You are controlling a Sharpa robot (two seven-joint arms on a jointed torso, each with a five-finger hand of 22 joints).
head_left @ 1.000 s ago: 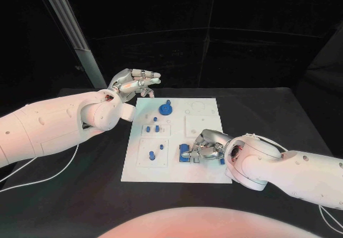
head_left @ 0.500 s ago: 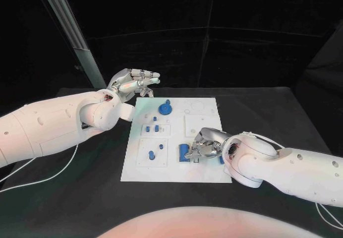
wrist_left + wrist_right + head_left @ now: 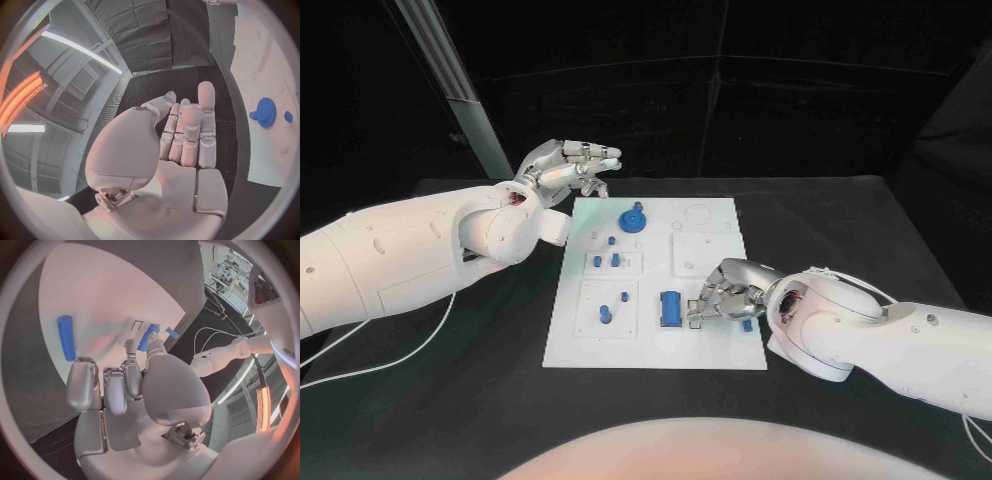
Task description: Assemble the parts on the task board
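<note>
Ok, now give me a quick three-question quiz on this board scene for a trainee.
1. At which end of the board does the gear stand, near the robot or far from it?
2. True or false: the left hand holds a part.
3. Which thing lies on the board just beside the right hand? A) the gear B) the cylinder C) a screwdriver

Key: 1. the far end. 2. false, it is raised off the board's far left corner with nothing in it. 3. B.
</note>
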